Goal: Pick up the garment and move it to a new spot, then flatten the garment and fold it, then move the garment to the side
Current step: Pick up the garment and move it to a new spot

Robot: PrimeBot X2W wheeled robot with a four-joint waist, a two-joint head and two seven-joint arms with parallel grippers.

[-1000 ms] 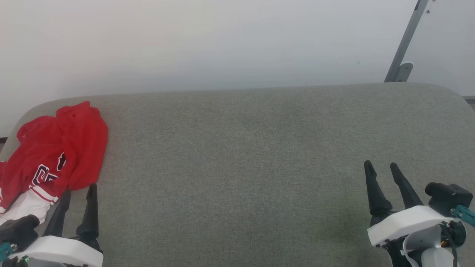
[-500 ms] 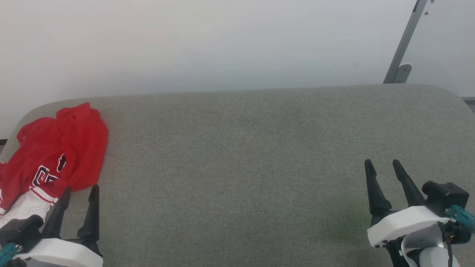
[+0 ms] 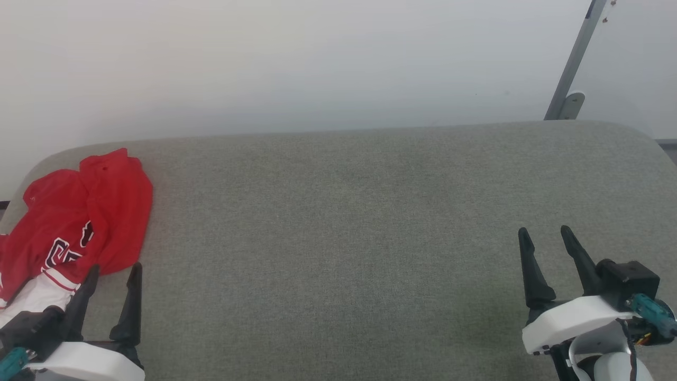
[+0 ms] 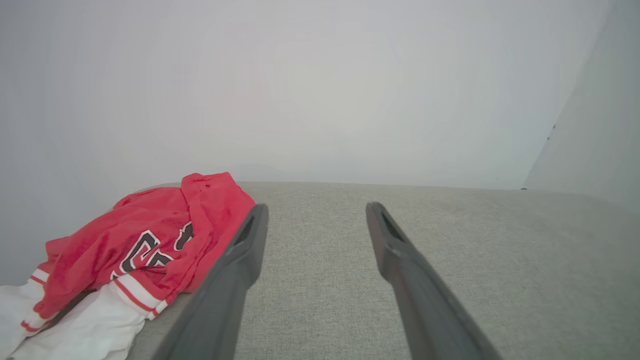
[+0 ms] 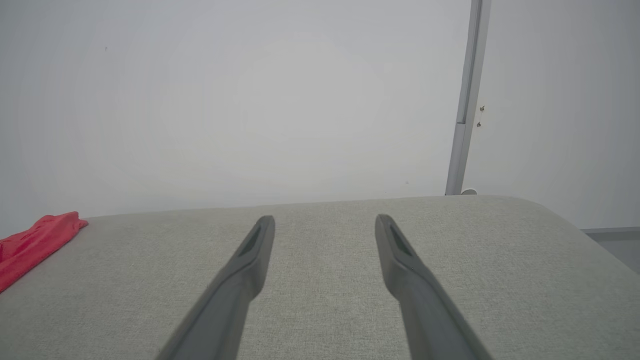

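The garment (image 3: 79, 217) is a red T-shirt with white sleeves and dark block letters, lying crumpled at the far left of the grey-green padded surface (image 3: 338, 227). My left gripper (image 3: 113, 267) stands open just below and right of it, its left fingertip close to the striped sleeve trim, nothing between the fingers. In the left wrist view the garment (image 4: 150, 240) lies left of the open left gripper (image 4: 316, 210). My right gripper (image 3: 545, 231) stands open and empty at the lower right, far from the garment. The right wrist view shows the open right gripper (image 5: 325, 220) and the garment's red edge (image 5: 35, 240) at far left.
A pale wall (image 3: 296, 63) rises behind the padded surface. A slanted grey metal post (image 3: 574, 69) stands at the back right. The surface's corners are rounded, and its right edge drops off near a strip of floor (image 5: 615, 240).
The head view has shifted slightly. The left gripper is at about the same spot in the picture, and the right gripper has turned slightly. The garment lies as before.
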